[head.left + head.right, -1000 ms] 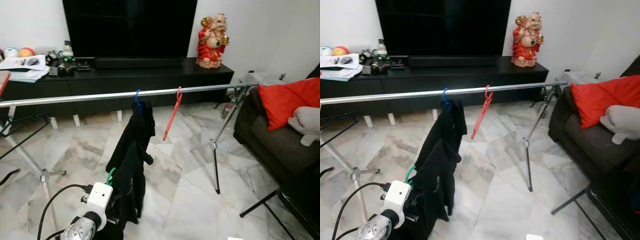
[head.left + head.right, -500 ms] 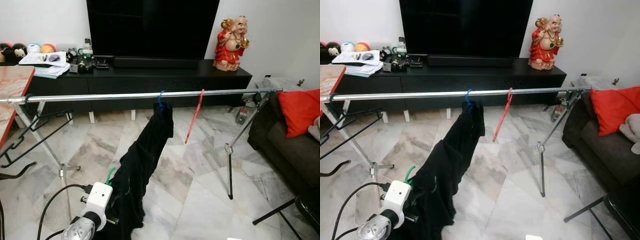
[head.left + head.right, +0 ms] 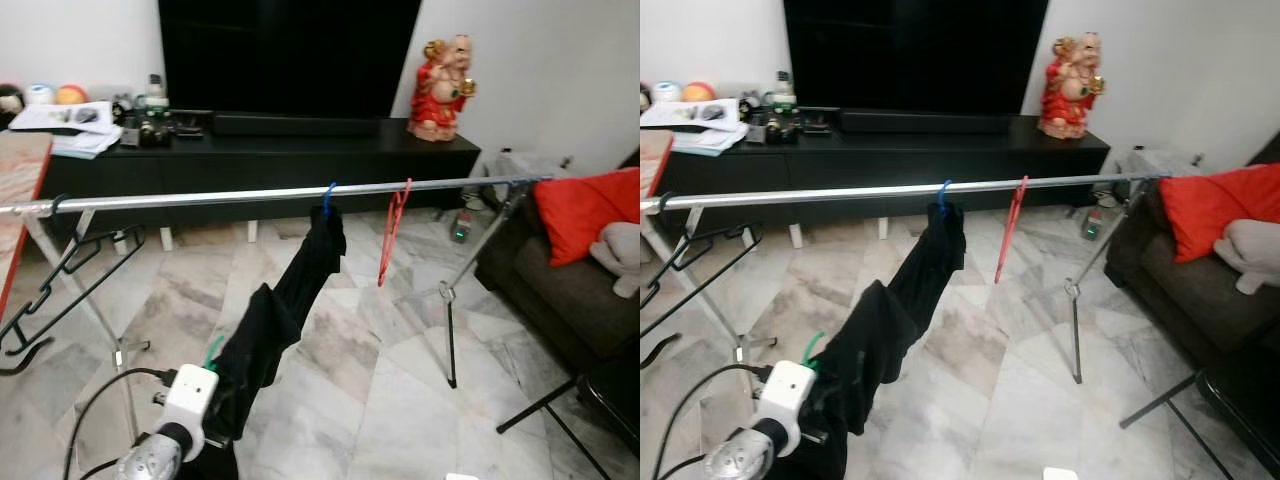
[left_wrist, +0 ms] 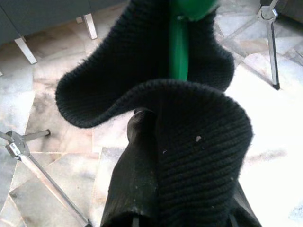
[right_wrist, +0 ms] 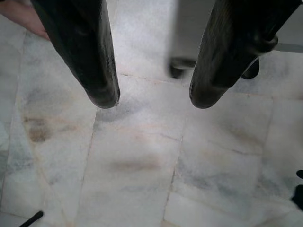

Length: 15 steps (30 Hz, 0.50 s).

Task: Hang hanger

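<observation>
- A silver rail (image 3: 200,196) is seen running across the room on tripod legs, in front of a black TV cabinet (image 3: 260,160).
- A blue hanger (image 3: 328,197) is hooked over the rail near its middle, and a black garment (image 3: 300,290) is draped from it.
- A red hanger (image 3: 393,230) is hooked on the rail just to the right of the blue one; it is seen nearly edge-on, its hook uppermost and its long axis hanging down.
- A green hanger (image 4: 179,45) is in the neck of a second black garment; its green hook (image 3: 213,350) is seen poking up out of the cloth just above the left wrist camera, tilted up and toward the rail.
- In the left wrist view the green shaft is seen running straight away from the camera, along the line of the fingers, with knitted black cloth folded around it.
- The left gripper (image 4: 182,220) is buried under the cloth near the bottom of the head views; whether its fingers are spread or pinching cannot be told.
- The right gripper (image 5: 151,101) is pointed down at the marble floor (image 5: 142,165), its two black fingers spread apart with nothing between them.
- A red cushion (image 3: 585,210) is seen on a dark sofa (image 3: 560,290) beyond the right end of the rail.
</observation>
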{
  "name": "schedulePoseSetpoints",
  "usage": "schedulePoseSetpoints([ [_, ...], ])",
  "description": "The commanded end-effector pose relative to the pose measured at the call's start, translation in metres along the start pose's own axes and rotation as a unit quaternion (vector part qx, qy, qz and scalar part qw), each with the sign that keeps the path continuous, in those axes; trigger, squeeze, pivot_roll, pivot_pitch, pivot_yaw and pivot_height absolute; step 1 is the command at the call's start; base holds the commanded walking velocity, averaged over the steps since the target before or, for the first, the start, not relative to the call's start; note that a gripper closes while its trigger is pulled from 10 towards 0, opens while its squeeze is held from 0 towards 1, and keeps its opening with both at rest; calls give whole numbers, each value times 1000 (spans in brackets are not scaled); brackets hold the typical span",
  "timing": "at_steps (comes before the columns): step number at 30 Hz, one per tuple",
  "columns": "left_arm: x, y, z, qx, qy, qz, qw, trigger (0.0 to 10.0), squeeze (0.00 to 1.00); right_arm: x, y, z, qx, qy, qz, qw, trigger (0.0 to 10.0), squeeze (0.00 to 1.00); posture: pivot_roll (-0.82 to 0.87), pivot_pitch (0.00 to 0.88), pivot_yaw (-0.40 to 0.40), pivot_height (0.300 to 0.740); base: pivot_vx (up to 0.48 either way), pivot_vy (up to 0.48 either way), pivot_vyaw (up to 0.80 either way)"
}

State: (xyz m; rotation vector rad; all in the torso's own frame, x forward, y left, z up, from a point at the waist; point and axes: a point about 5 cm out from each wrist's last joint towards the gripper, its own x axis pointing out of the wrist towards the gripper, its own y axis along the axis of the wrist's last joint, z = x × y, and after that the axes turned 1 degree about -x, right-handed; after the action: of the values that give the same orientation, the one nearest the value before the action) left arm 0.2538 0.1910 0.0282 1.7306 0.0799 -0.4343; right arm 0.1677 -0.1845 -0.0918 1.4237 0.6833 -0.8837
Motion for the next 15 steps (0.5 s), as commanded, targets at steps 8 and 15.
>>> schedulePoseSetpoints([
  [8, 3, 8, 6, 16, -10, 18, 1000, 10000, 0, -1, -2, 9, -4, -10, -3, 1000, 10000, 0, 164, 0, -99, 740, 0, 126, 0],
  [15, 4, 9, 6, 21, -8, 21, 1000, 10000, 0, -1, -2, 9, -3, -9, -3, 1000, 10000, 0, 163, 0, -98, 740, 0, 0, 0],
])
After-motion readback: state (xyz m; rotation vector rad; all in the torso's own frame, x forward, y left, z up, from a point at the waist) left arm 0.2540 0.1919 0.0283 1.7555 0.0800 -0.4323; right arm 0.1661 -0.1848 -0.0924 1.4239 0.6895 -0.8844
